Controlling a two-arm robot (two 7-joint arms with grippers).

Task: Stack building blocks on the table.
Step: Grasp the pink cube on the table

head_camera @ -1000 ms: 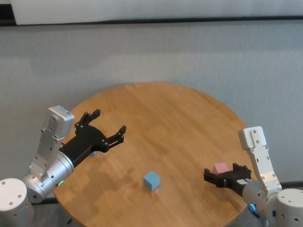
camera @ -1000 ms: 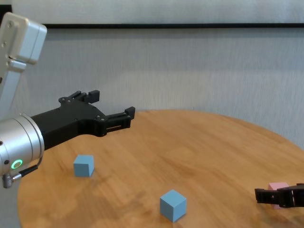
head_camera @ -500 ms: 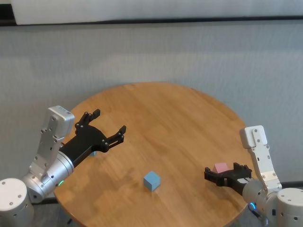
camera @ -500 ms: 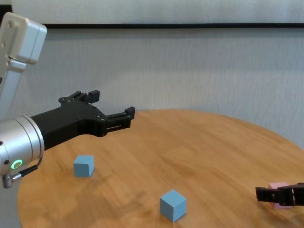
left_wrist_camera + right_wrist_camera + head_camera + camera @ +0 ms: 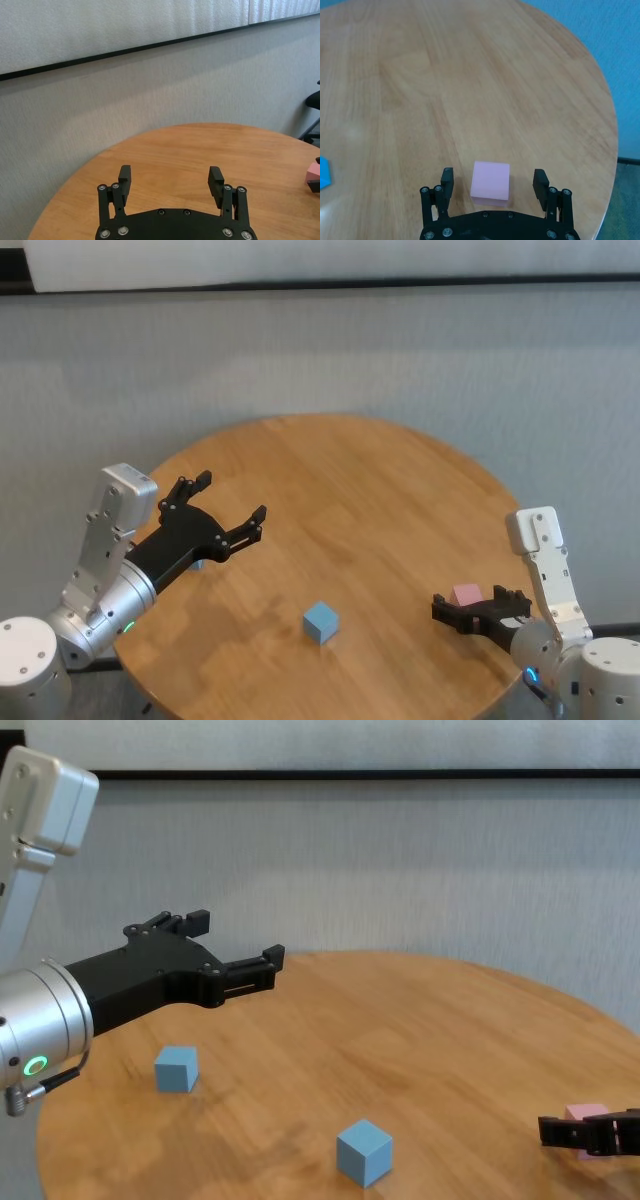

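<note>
Right pincer (image 5: 494, 186) gapes wide around the small matte pink cube (image 5: 491, 182) at the round wood-grain surface's (image 5: 360, 490) right edge, ungripped, while the left pincer (image 5: 228, 506), open and empty, hovers left; nothing stacked yet.

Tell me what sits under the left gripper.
Below the open left gripper lies bare table, with one light blue cube beneath its black body. In the head view the gripper mostly covers that cube.

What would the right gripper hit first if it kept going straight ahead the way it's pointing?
The pink cube. It sits on the table between the right gripper's open fingers, apparently untouched, so the palm would likely meet it first.
</note>
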